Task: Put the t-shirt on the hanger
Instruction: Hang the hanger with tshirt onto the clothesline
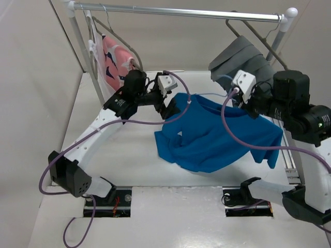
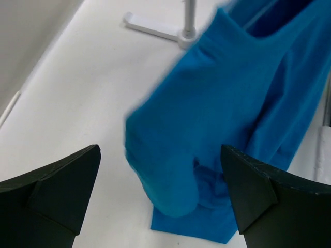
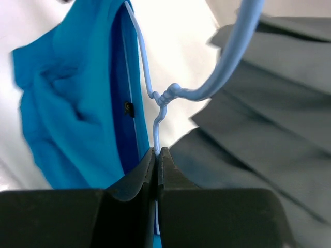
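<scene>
Right tool (image 3: 156, 153) clamped on thin wire hanger (image 3: 166, 96), left tool (image 2: 159, 151) spread over soft rumpled blue t-shirt (image 2: 232, 93)

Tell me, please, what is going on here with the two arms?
The right gripper is shut on the neck of the light-blue wire hanger, holding it above the table. The wire runs into the collar of the blue t-shirt, which hangs from it, its lower part bunched on the table. The left gripper is open, poised over the shirt's sleeve side. A pink garment and a grey garment hang on the rail behind.
</scene>
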Controlling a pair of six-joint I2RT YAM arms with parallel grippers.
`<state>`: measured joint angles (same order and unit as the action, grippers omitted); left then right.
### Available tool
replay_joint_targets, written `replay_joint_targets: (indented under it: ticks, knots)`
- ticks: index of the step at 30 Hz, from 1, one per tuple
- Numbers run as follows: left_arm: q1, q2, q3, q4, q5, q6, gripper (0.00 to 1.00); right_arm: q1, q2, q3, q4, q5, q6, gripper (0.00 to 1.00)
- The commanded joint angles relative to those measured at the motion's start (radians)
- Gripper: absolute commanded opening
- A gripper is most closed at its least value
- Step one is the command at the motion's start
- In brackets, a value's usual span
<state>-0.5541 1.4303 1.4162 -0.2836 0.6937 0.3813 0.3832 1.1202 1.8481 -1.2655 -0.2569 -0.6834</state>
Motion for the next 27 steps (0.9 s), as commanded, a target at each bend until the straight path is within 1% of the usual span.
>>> replay_joint_targets:
  ticks: [1,2,3,5,8,9,13,15,17,18,21,27]
  knots:
    - [-0.018,-0.122,-0.086,0.139,-0.164,-0.085,1.00,-0.021,0.047,0.124,0.064,0.077,0.018,0.00]
    - [-0.038,-0.175,-0.118,0.191,-0.236,-0.075,1.00,-0.033,0.084,0.164,0.075,0.088,0.018,0.00]
    - [-0.081,-0.200,-0.143,0.202,-0.323,-0.044,1.00,-0.033,0.104,0.184,0.075,0.088,0.018,0.00]
    - [-0.121,-0.237,-0.200,0.213,-0.373,0.029,1.00,-0.059,0.163,0.227,0.100,0.088,0.018,0.00]
    - [-0.147,-0.269,-0.233,0.213,-0.417,0.039,1.00,-0.070,0.223,0.322,0.146,0.110,0.018,0.00]
    - [-0.147,-0.269,-0.234,0.204,-0.427,0.024,1.00,-0.070,0.233,0.365,0.161,0.119,0.027,0.00]
    - [-0.147,-0.269,-0.246,0.193,-0.448,0.004,1.00,-0.070,0.247,0.418,0.280,0.156,0.094,0.00]
    - [-0.147,-0.280,-0.276,0.202,-0.448,-0.005,1.00,-0.070,0.247,0.418,0.372,0.211,0.119,0.00]
    - [-0.147,-0.280,-0.286,0.211,-0.448,-0.005,1.00,-0.070,0.247,0.418,0.420,0.258,0.146,0.00]
    - [-0.147,-0.280,-0.286,0.212,-0.448,-0.016,1.00,-0.070,0.247,0.418,0.464,0.313,0.147,0.00]
    - [-0.147,-0.289,-0.295,0.212,-0.448,-0.016,1.00,-0.070,0.247,0.404,0.517,0.393,0.156,0.00]
    - [-0.147,-0.298,-0.313,0.221,-0.448,-0.016,1.00,-0.081,0.308,0.392,0.595,0.456,0.179,0.00]
